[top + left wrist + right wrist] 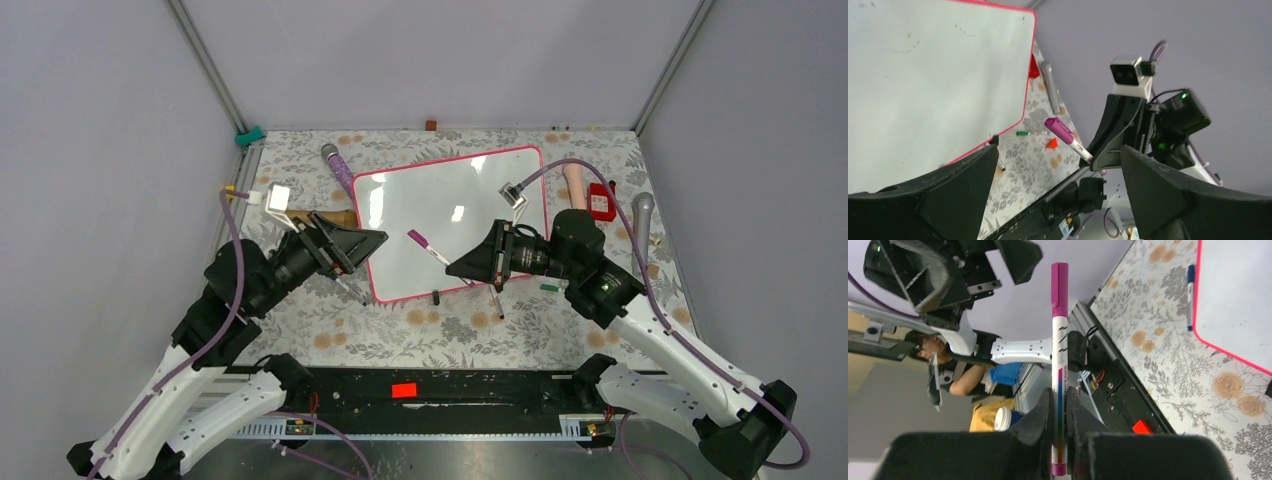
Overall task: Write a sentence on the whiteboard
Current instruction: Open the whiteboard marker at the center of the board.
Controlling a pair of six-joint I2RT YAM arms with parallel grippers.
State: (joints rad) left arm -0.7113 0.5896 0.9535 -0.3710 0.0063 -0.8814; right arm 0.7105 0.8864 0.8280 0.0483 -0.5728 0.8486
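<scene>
One whiteboard (440, 215), floral table (420, 330), grey walls (440, 60); left jaws released, right jaws gripping marker (425, 244).

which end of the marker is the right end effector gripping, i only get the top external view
observer: the right wrist view shows the right end effector pinching the purple marker near its tail end
operator: is the cap off
observer: no, the cap is on, at the far end away from the wrist
operator: left end effector got anything
observer: no, the left wrist view shows it open with nothing between its fingers
</scene>
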